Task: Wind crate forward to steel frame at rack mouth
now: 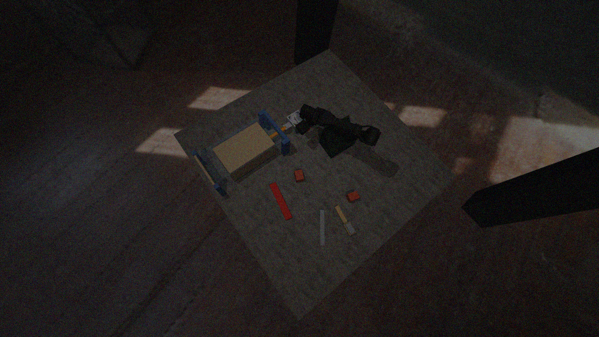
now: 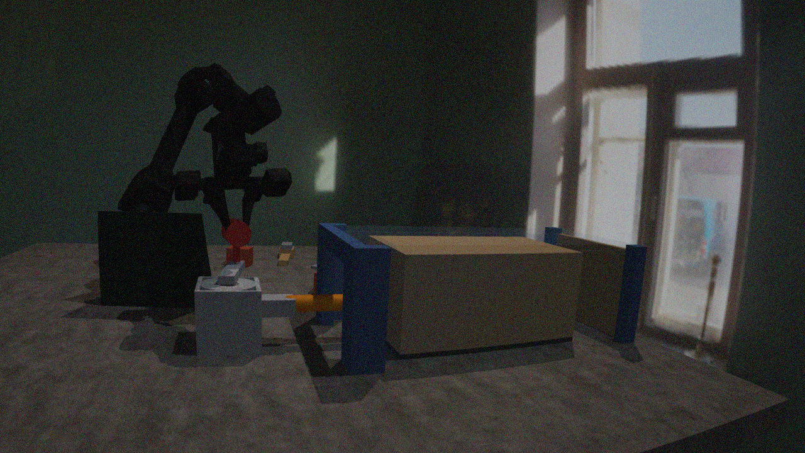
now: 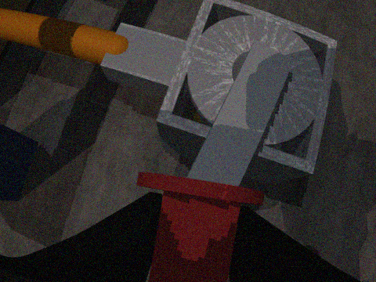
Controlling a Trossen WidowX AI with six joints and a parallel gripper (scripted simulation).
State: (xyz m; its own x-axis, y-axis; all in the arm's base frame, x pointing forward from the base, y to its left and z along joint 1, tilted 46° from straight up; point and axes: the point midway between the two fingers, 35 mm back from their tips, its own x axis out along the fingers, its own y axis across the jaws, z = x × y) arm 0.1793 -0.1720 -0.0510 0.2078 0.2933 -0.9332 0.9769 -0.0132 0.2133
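Note:
My gripper [image 2: 236, 224] [image 3: 195, 212] is shut on the red knob [image 2: 236, 233] [image 3: 200, 229] of the winch handle. The handle's grey arm [image 2: 230, 274] [image 3: 235, 150] lies across the round top of the grey winch [image 2: 227, 323] [image 3: 207, 92]; its key end is hidden. An orange strap [image 1: 277, 134] [image 2: 317, 302] [image 3: 23, 26] runs from the winch towards the crate. The tan crate [image 1: 244, 146] [image 2: 483, 298] sits flat behind the blue frame [image 1: 274, 128] [image 2: 365, 309]. Its front is close to the frame; I cannot tell whether they touch.
On the bench [image 1: 301, 268] lie a red bar [image 1: 280, 201], a grey bar [image 1: 322, 227], a tan-and-grey tool [image 1: 344, 218] and two orange-red blocks [image 1: 298, 175] [image 1: 353, 196]. A tan back panel [image 1: 205, 169] [image 2: 596, 287] stands between blue posts behind the crate.

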